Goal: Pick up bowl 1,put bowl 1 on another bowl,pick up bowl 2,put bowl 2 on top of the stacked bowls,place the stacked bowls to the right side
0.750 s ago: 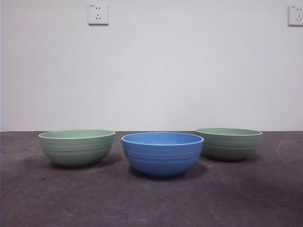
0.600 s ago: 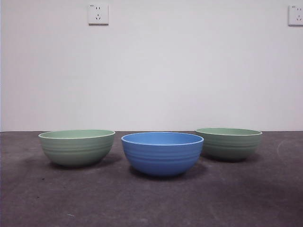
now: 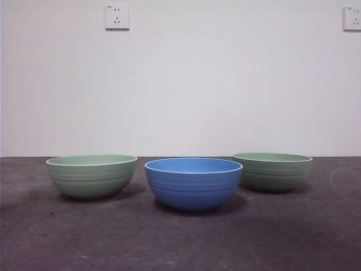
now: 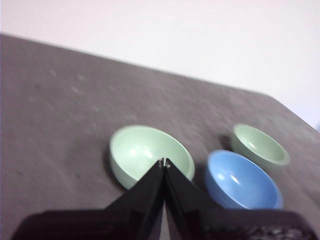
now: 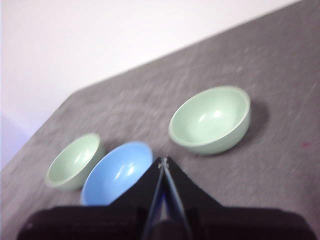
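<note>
Nothing stacked yet: blue bowl (image 3: 193, 183) at frame center, green bowl (image 3: 91, 175) at left, second green bowl (image 3: 272, 170) at right, all apart. Left gripper (image 4: 164, 163) and right gripper (image 5: 163, 163) clenched empty, hovering high for approach.

Lab bench, bare wall (image 3: 225, 84), sockets (image 3: 117, 16)

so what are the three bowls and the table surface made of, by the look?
Blue bowl: probably glazed ceramic or melamine; smooth ridged wall, soft highlights inside in the wrist views. Left green bowl and right green bowl: same form and satin sheen, pale rims; likely the same material. Table: dark grey, matte, mottled with scuffs; could be felt or rough laminate.
</note>
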You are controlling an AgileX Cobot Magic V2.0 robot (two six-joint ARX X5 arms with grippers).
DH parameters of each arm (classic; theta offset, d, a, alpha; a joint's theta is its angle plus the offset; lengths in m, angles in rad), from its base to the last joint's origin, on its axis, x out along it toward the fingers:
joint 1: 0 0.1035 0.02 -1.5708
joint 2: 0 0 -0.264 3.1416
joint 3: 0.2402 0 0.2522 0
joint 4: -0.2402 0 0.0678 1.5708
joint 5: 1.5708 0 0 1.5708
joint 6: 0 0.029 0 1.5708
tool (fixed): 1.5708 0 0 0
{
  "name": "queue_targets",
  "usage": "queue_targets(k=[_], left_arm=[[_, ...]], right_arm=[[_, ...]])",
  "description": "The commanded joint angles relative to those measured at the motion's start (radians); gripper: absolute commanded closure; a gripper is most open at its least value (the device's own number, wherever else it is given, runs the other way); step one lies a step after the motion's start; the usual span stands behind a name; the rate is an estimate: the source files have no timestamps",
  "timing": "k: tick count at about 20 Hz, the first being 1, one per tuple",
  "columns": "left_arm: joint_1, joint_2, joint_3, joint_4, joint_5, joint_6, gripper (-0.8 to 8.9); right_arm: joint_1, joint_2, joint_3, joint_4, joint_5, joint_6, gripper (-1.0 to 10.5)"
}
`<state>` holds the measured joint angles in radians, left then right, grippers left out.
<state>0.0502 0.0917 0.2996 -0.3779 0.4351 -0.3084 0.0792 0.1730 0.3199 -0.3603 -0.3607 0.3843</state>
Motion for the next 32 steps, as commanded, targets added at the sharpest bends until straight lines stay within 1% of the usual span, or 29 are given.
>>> queue_targets(k=[1,4,7,11,14,16,20,23,26,27,28,30,31,32], left_arm=[[0.003,0.054,0.072,-0.063,0.067,0.034,8.20],[0.003,0.122,0.150,-0.135,0.148,0.079,8.20],[0.003,0.193,0.227,-0.216,0.214,0.135,8.20],[0.002,0.278,0.328,-0.358,0.267,0.239,8.20],[0.002,0.330,0.391,-0.468,0.290,0.329,8.20],[0.002,0.361,0.428,-0.539,0.302,0.384,8.20],[0.001,0.404,0.485,-0.651,0.300,0.462,8.20],[0.001,0.415,0.504,-0.675,0.300,0.474,8.18],[0.001,0.417,0.507,-0.676,0.300,0.473,8.11],[0.001,0.417,0.507,-0.676,0.299,0.472,7.96],[0.001,0.418,0.507,-0.676,0.300,0.466,7.24],[0.001,0.419,0.507,-0.678,0.299,0.465,4.38],[0.001,0.420,0.507,-0.678,0.298,0.463,2.52],[0.001,0.423,0.507,-0.678,0.298,0.461,1.14]], right_arm=[[0.002,0.069,0.094,-0.089,-0.049,-0.084,9.6],[0.002,0.157,0.200,-0.206,-0.113,-0.169,9.6],[0.002,0.247,0.308,-0.335,-0.159,-0.254,9.6],[0.004,0.356,0.442,-0.498,-0.169,-0.358,9.6],[0.010,0.421,0.523,-0.603,-0.168,-0.416,9.6],[0.015,0.457,0.569,-0.666,-0.166,-0.446,9.6],[0.025,0.508,0.631,-0.763,-0.165,-0.500,9.6],[0.028,0.522,0.642,-0.774,-0.164,-0.510,9.6],[0.028,0.525,0.643,-0.773,-0.164,-0.509,9.3],[0.028,0.526,0.643,-0.773,-0.164,-0.509,9.0],[0.028,0.528,0.643,-0.774,-0.164,-0.509,8.2],[0.028,0.531,0.643,-0.774,-0.164,-0.500,6.2],[0.028,0.534,0.643,-0.774,-0.164,-0.487,5.0],[0.028,0.536,0.643,-0.774,-0.164,-0.474,4.0]])
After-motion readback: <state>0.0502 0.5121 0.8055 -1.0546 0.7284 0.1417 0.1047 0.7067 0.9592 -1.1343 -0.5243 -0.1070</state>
